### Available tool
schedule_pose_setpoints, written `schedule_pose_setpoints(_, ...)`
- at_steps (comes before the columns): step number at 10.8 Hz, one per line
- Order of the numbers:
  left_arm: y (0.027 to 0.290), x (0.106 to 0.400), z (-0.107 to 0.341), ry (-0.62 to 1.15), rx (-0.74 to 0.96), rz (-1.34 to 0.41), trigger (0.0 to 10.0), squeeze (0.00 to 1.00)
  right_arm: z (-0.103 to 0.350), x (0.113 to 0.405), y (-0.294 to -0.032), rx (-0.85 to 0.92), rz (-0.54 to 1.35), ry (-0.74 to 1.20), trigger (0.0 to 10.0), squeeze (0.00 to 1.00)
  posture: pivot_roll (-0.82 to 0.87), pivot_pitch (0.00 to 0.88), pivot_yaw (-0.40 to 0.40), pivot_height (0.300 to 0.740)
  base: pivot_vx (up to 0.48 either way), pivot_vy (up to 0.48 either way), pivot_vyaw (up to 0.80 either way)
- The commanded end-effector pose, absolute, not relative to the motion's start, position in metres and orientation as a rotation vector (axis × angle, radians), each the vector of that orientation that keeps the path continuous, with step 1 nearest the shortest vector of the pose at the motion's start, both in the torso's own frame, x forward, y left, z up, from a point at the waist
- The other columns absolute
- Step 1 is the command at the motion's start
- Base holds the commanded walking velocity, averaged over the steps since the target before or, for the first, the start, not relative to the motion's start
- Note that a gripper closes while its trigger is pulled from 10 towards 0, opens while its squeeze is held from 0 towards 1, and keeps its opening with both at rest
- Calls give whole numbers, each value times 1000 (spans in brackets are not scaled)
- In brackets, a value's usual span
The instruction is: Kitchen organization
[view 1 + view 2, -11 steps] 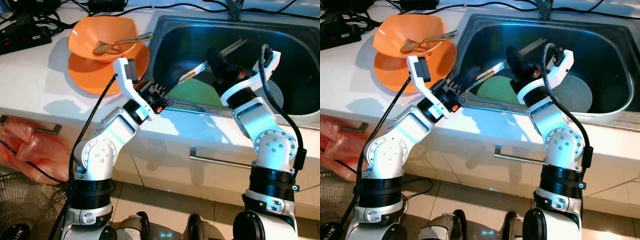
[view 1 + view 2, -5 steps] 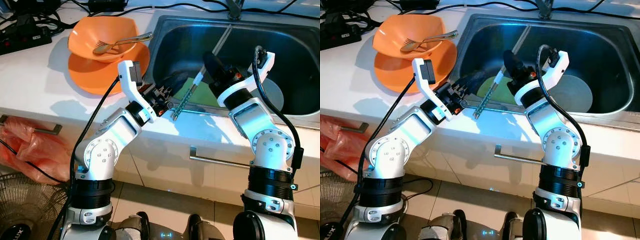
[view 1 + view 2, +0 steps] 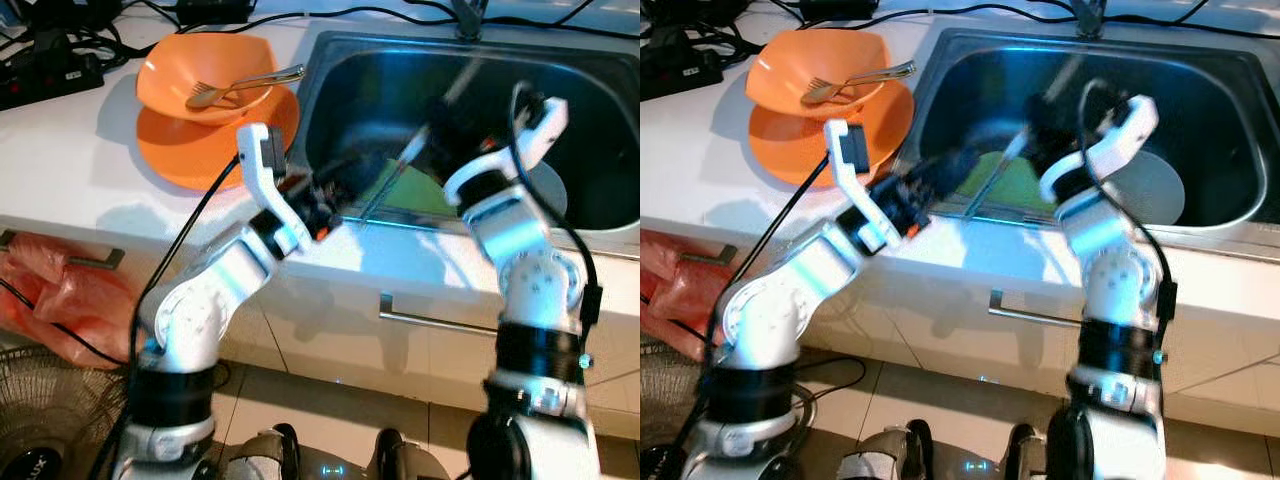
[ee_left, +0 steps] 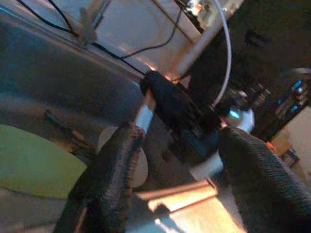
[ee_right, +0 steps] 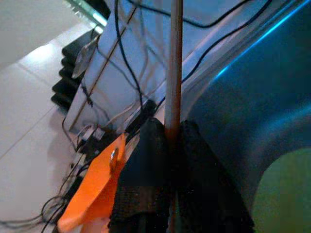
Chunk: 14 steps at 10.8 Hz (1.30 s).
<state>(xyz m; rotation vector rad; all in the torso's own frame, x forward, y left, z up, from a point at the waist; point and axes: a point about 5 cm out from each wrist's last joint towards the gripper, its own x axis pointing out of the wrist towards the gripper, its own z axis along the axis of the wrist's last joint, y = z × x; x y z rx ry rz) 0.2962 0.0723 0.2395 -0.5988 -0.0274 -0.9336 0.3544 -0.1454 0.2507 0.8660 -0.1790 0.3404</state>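
Observation:
My right gripper (image 3: 430, 125) hangs over the steel sink (image 3: 330, 60), shut on a long thin utensil (image 3: 385, 185). The utensil slants steeply, and its lower end is near the sink's front edge. In the right wrist view both fingers (image 5: 146, 165) clamp the utensil (image 5: 173, 68). My left gripper (image 3: 335, 182) stands open just left of the utensil's lower end, at the sink's front rim. The left wrist view shows its fingers (image 4: 116, 179) spread wide, facing the right gripper (image 4: 170, 102). Both arms are blurred.
A green plate (image 3: 415, 192) and a pale plate (image 3: 548, 185) lie in the sink. On the white counter to the left, an orange bowl (image 3: 200, 70) holding a fork (image 3: 240, 85) sits on an orange plate (image 3: 185, 150). Cables and a power strip (image 3: 40, 75) lie at the back left.
The right gripper has tilted the utensil from a shallower to a steep slant. The left gripper has shifted a little toward its lower end. Both arms now blur.

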Motion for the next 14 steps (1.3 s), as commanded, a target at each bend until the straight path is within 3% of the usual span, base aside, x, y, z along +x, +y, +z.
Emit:
schedule_pose_setpoints(1,68,288,241,-22,-577,-990,10000,1000,248,359,-153,852,279,-187,0,0,101,184,80,740,0,0,0)
schedule_pose_setpoints(4,66,283,240,-12,-535,-999,10000,1000,245,377,-168,757,139,-214,0,0,120,186,82,740,0,0,0)
schedule_pose_setpoints(5,65,281,239,-7,-507,-1011,10000,1000,238,382,-172,593,91,-200,4667,0,120,186,82,740,0,0,0)
schedule_pose_setpoints(6,66,279,238,-2,-478,-1004,10000,1000,230,385,-169,289,88,-177,10000,0,127,189,81,740,0,0,0)
schedule_pose_setpoints(8,69,281,237,-2,-449,-981,10000,1000,215,386,-166,-54,146,-154,10000,0,133,192,81,740,0,0,0)
schedule_pose_setpoints(10,70,280,237,-2,-427,-984,10000,1000,201,386,-160,-287,256,-129,10000,0,133,193,83,740,0,0,0)
schedule_pose_setpoints(11,69,280,236,-3,-414,-980,10000,1000,198,384,-156,-332,292,-124,10000,514,133,194,84,740,0,0,0)
schedule_pose_setpoints(12,69,282,236,-6,-389,-967,10000,0,192,383,-150,-350,337,-120,10000,898,134,194,86,740,0,0,0)
schedule_pose_setpoints(13,69,282,236,-6,-386,-965,10000,0,190,382,-146,-351,350,-124,10000,1000,136,195,88,740,0,0,0)
schedule_pose_setpoints(14,70,282,235,-4,-380,-965,10000,0,188,381,-142,-345,377,-128,10000,1000,136,195,90,740,0,0,0)
